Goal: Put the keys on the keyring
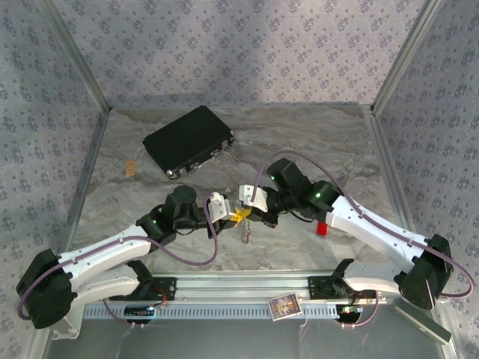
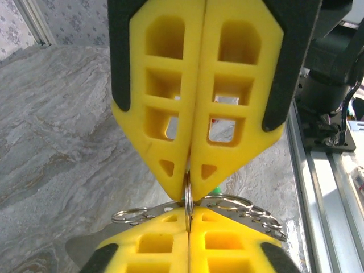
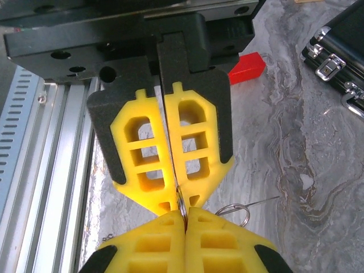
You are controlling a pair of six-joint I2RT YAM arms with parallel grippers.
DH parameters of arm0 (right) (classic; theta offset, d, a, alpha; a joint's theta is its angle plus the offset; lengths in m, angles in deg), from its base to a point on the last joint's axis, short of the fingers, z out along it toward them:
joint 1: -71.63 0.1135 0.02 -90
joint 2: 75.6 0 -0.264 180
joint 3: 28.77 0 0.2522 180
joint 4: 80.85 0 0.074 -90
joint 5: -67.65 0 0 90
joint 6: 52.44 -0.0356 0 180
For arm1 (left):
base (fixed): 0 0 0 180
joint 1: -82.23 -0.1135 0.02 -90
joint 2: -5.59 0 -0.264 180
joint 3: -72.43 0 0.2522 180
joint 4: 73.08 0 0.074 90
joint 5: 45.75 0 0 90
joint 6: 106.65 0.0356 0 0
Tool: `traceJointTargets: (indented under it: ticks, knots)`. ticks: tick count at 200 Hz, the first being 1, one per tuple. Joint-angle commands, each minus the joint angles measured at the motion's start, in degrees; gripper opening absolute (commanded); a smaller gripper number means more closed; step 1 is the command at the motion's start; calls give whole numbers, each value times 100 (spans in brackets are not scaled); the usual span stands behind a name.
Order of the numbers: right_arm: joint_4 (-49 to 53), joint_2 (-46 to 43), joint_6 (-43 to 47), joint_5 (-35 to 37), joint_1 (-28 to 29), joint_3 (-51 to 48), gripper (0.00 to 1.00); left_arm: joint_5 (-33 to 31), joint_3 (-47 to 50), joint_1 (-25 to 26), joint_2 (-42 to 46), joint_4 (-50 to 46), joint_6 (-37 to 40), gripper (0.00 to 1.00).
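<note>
Risk 1: both grippers pinch the same thin keyring point(image 2: 187, 200) edge-on, tip to tip, with very little metal under the pads. Any pull apart or twist that is not matched could pop the ring out of 1 grip or both. It hangs above the table point(image 1: 299, 149), so it would drop

Risk 2: the yellow fingertips are almost touching, so a small push inward jams them together

Risk 3: loose parts hang off the ring: a beaded chain point(image 2: 259, 219) at 3 o'clock of the pinch and a small ring point(image 2: 128, 215) at 9 o'clock. They could swing or snag on a finger

Keys: none clearly readable. A green bit point(image 2: 218, 190) just behind the far fingertip may be 1 key head, cannot tell. In the top view a small grey clump point(image 1: 245, 235) dangles at 6 o'clock under the meeting point

Left gripper point(image 2: 188, 220): jaws almost closed, ring edge clamped at the very tips. Right gripper point(image 3: 185, 219): closed tight on the ring from the opposite side

Pose: both arms reach forward and bend inward. The left forearm comes in from 8 o'clock and the right from 4 o'clock, and the wrists face each other just below table centre. The black box point(image 1: 188, 140) lies at 11 o'clock, well apart. A red block point(image 1: 321, 227) sits at 3 o'clock beside the right arm
</note>
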Motion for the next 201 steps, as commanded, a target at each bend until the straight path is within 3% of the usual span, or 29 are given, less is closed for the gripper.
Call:
traceJointTargets:
  ticks: [1,10,32,53,151,201]
  knots:
    - [411,21,138,-101,82,171,0,29,-240,1,-4,198,95,0]
    - [358,-28,48,-146,32,118,1,20,-232,0,5,215,88,0]
    - [-151,-342,-332,-418,-215,-272,31,33,-132,-1,31,370,7,0]
    - [-583,-694,-660,-426,-362,-677,40,25,-7,-3,58,617,-128,0]
    - [-1254,-1202,-966,482,-78,-1182,31,-24,163,-2,13,1018,-367,0]
    - [-1263,-1167,-856,648,7,-1151,17,-19,208,1,-14,1100,-376,0]
